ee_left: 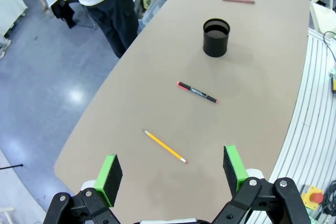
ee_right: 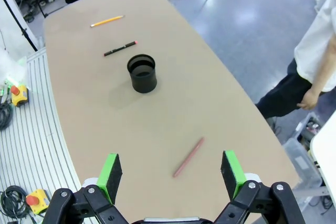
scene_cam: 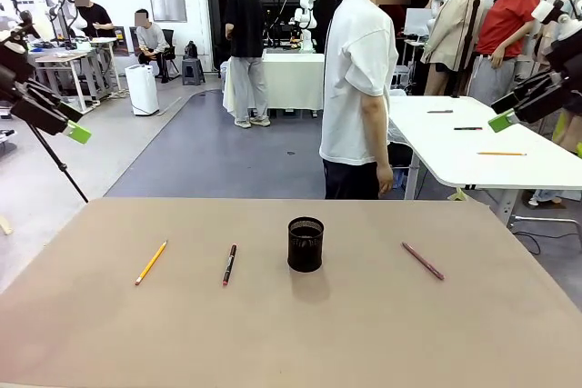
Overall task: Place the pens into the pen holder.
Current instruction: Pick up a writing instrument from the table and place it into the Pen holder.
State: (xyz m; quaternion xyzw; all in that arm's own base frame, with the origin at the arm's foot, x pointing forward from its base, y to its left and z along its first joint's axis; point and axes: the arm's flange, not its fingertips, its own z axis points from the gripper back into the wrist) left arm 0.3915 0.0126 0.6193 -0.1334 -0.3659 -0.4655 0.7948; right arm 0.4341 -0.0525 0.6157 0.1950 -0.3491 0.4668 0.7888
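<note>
Nothing is placed yet; pencil (scene_cam: 151, 262), black pen (scene_cam: 229, 263) and pinkish pen (scene_cam: 423, 261) lie on the surface (scene_cam: 382, 338); pen holder (scene_cam: 306, 243) probably empty; left gripper (ee_left: 170, 163) and right gripper (ee_right: 171, 165) wide open, empty.

Left tool (ee_left: 170, 165), right tool (ee_right: 170, 165), both gaping.

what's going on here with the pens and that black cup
Nothing is being handled right now. The pen holder stands upright mid-table, with no pens in it yet. The yellow pencil and the black pen lie flat to its left, the pinkish-red pen to its right. The left gripper and right gripper hang open and empty above the table's two ends. A person stands at the far side, touching nothing.
</note>
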